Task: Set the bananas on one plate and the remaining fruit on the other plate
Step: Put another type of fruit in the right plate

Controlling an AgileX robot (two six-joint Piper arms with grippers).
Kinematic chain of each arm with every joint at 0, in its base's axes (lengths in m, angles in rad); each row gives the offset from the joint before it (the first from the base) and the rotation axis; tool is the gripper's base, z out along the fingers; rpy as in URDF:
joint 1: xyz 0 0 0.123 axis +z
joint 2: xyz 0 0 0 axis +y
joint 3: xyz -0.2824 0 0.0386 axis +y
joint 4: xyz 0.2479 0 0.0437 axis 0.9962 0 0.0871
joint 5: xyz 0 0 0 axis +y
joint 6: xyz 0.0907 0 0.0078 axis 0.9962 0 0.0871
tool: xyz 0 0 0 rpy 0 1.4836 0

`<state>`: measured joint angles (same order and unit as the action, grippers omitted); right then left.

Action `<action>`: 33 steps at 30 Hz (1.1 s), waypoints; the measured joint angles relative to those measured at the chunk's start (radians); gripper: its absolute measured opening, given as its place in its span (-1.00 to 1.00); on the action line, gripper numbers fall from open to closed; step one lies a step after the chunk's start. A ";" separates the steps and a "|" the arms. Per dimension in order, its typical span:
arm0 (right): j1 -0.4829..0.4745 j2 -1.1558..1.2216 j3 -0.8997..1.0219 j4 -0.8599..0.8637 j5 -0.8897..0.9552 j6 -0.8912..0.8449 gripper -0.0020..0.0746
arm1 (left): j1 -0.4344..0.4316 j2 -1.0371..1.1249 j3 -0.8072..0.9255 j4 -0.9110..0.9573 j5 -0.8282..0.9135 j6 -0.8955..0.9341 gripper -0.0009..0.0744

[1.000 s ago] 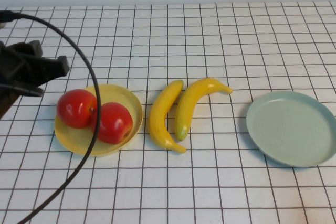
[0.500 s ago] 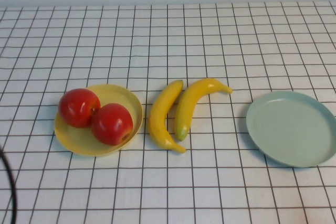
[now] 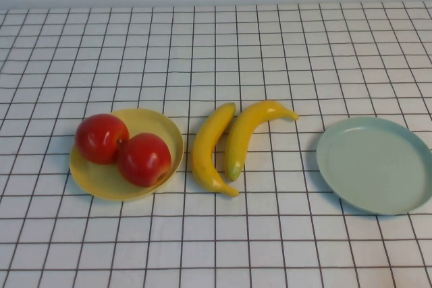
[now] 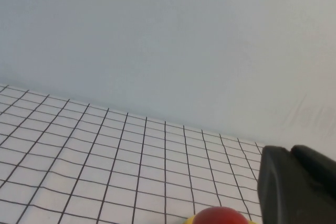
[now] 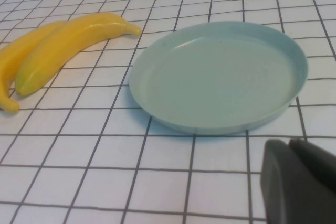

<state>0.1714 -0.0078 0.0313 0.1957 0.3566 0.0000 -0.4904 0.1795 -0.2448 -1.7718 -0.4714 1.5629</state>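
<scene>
Two red apples (image 3: 101, 138) (image 3: 144, 158) sit side by side on the pale yellow plate (image 3: 159, 123) at the left. Two yellow bananas (image 3: 210, 150) (image 3: 248, 133) lie on the checked cloth between the plates. The pale blue-green plate (image 3: 374, 163) is empty at the right. Neither arm shows in the high view. My left gripper (image 4: 291, 151) is shut and empty, held back from the yellow plate, with an apple's top (image 4: 220, 216) just in its view. My right gripper (image 5: 289, 144) is shut and empty, near the blue-green plate (image 5: 220, 72), with the bananas (image 5: 68, 43) beyond it.
A white cloth with a black grid (image 3: 216, 52) covers the whole table. A plain pale wall (image 4: 168, 35) stands behind the table's far edge.
My left arm and its cable have drawn back out of the high view, away from the yellow plate. The apples, bananas and plates have not moved.
</scene>
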 joint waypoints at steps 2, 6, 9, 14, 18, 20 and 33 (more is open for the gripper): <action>0.000 0.000 0.000 0.000 0.000 0.000 -0.99 | 0.000 -0.025 0.009 0.000 0.000 0.000 -0.98; 0.000 0.000 0.000 0.000 0.000 0.000 -0.99 | 0.000 -0.039 0.009 0.000 0.018 0.000 -0.98; 0.000 0.000 0.000 0.000 0.000 0.000 -0.99 | 0.000 -0.044 0.009 0.002 0.048 0.000 -0.98; 0.000 0.000 0.000 0.000 0.000 0.000 -0.99 | 0.000 -0.044 0.032 0.305 0.070 -0.257 -0.98; 0.000 0.000 0.000 0.000 0.000 0.000 -0.99 | 0.066 -0.044 0.135 0.939 0.078 -0.841 -0.98; 0.000 0.000 0.000 0.000 0.000 0.000 -0.99 | 0.153 -0.044 0.186 1.106 0.139 -1.032 -0.98; 0.000 0.000 0.000 0.000 -0.002 0.000 -0.99 | 0.548 -0.189 0.269 1.713 0.779 -1.519 -0.98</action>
<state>0.1714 -0.0078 0.0313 0.1957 0.3547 0.0000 0.0576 -0.0092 0.0245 -0.0590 0.3076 0.0442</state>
